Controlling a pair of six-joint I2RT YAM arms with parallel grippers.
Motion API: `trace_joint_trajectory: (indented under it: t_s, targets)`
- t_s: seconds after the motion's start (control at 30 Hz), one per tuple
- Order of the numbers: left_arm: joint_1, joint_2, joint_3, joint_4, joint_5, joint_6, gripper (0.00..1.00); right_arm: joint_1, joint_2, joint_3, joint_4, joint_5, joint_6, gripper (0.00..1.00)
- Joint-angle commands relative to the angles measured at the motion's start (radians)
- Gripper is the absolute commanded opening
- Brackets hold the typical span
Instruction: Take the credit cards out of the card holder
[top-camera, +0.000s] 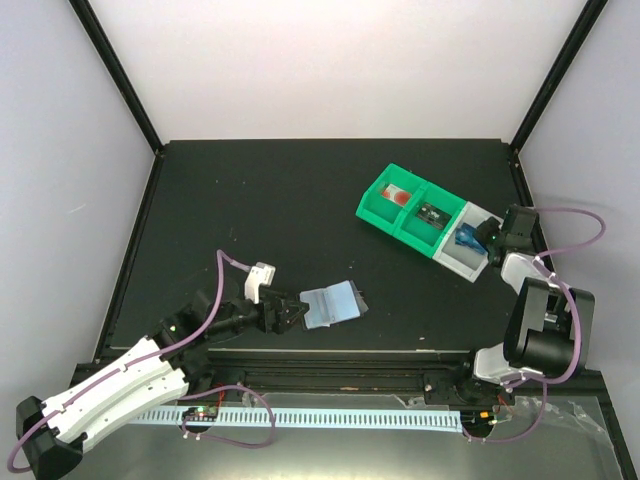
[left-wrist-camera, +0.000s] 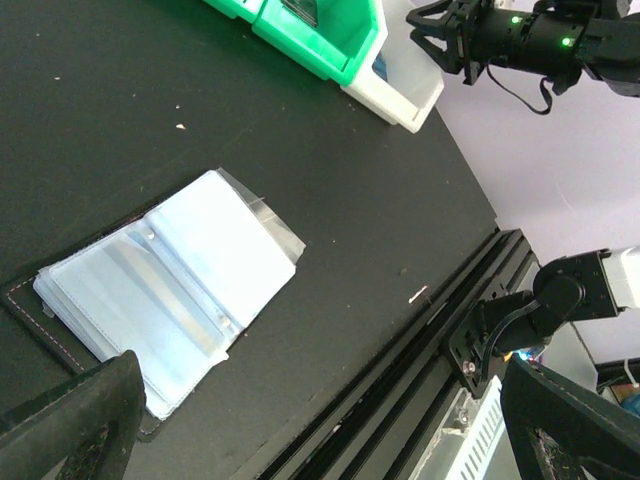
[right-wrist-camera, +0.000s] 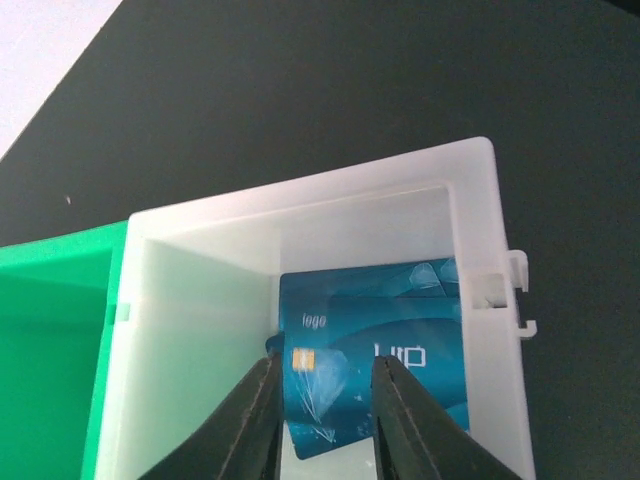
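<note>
The card holder (top-camera: 331, 303) lies open and flat on the black table near the front edge; in the left wrist view (left-wrist-camera: 170, 290) its pale translucent sleeves look empty. My left gripper (top-camera: 290, 312) is open just left of the holder, touching nothing, its fingers (left-wrist-camera: 75, 425) spread wide. The blue credit cards (right-wrist-camera: 400, 350) lie stacked in the white end compartment (right-wrist-camera: 300, 225) of the tray, also seen from above (top-camera: 465, 237). My right gripper (right-wrist-camera: 325, 375) is open above that compartment, its jaws apart over the cards and holding nothing.
The green-and-white compartment tray (top-camera: 372, 205) stands at the right back, with a red-and-white item (top-camera: 400, 195) and a dark green item (top-camera: 431, 212) in its green compartments. A black rail (top-camera: 340, 355) runs along the table's front edge.
</note>
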Motion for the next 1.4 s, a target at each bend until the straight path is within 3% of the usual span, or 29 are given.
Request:
trace_joint_trajectory:
  t_s: [0.0,0.47,0.7,1.0,1.23,1.37]
  targets:
    - [0.002,-0.005,0.019,-0.015,0.005,-0.005,0.99,0.0,-0.04,0.048,-0.07,0.041,0.028,0.3]
    - [0.002,0.082,0.009,0.026,-0.013,-0.049,0.97,0.091,-0.202,0.147,-0.28,-0.098,0.001,0.38]
    - [0.002,0.14,0.003,0.053,-0.046,-0.063,0.95,0.285,-0.334,0.103,-0.281,-0.159,-0.02,0.39]
    - [0.002,0.174,-0.033,0.132,-0.052,-0.105,0.94,0.581,-0.389,-0.021,-0.268,-0.203,0.016,0.39]
    - [0.002,0.18,-0.068,0.166,-0.058,-0.121,0.94,0.797,-0.355,-0.102,-0.226,-0.222,-0.022,0.39]
    - [0.002,0.193,-0.084,0.194,-0.066,-0.132,0.94,0.858,-0.295,-0.137,-0.176,-0.23,-0.021,0.39]
